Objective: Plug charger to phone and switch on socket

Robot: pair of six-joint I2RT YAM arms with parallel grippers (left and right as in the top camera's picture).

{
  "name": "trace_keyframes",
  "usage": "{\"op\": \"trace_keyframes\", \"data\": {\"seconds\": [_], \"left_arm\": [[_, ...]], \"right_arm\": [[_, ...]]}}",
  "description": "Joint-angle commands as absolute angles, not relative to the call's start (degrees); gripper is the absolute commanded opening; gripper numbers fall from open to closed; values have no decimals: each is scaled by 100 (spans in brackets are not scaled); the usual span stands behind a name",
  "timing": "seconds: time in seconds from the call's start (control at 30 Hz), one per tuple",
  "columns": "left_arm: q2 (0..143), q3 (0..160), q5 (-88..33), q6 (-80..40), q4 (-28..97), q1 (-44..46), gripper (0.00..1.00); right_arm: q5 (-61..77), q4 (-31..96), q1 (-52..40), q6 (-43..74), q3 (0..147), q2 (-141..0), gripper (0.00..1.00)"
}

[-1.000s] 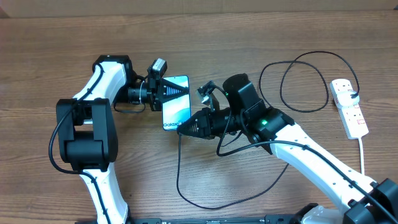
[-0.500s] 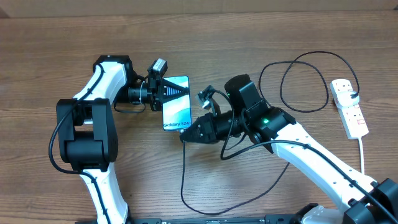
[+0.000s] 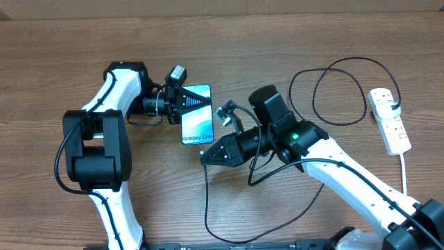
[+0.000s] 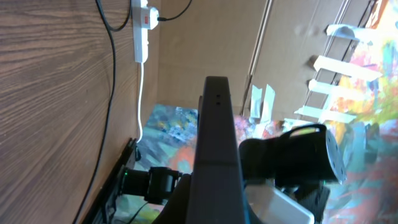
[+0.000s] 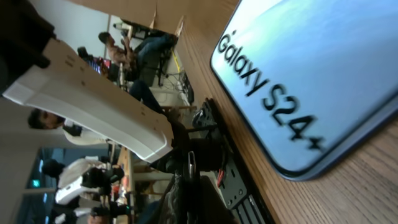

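Brown wood-grain counter (image 3: 69, 42), streaked, with a low matt sheen. Glossy glass face on the phone (image 3: 198, 128), pale blue-white and mirror-smooth, with a dark smooth rim. Thin black cable (image 3: 355, 59), smooth rubbery-looking skin with a faint shine. White power strip (image 3: 390, 121) at the right edge of the frame, hard smooth plastic, slightly glossy. Smooth white plastic shells on the left arm (image 3: 111, 94) and right arm (image 3: 350, 173), matt black at the joints. Left claw (image 3: 201, 103) and right claw (image 3: 205, 157): matt black plastic.

Phone (image 3: 198, 126) flat, screen up; charger (image 3: 206, 198) looped; socket (image 3: 390, 121) far right.
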State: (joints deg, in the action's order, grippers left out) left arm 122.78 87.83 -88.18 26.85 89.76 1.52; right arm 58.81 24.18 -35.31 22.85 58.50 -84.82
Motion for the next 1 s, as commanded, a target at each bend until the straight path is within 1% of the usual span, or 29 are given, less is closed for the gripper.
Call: {"op": "trace_keyframes", "data": {"seconds": [0.0,0.23,0.4,0.63,0.77,0.97], "left_arm": [[12241,8790,-9061,2414,8991,185,4],[12241,8790,-9061,2421,8993,185,4],[12241,8790,-9061,2421,8991,193,4],[12241,8790,-9063,2421,8991,191,4],[12241,8790,-9063,2418,8993,191,4],[12239,8790,-9063,2418,9000,191,4]], "right_arm": [[5634,2410,-3688,2073,5846,-8499,4],[5334,2248,-3712,2143,5846,-8499,4],[4993,2067,-3712,2410,5846,-8499,4],[4939,2056,-3712,2429,5846,-8499,4],[4644,2047,-3712,2853,5846,-8499,4],[4611,1984,-3712,3052,5846,-8499,4]]}}
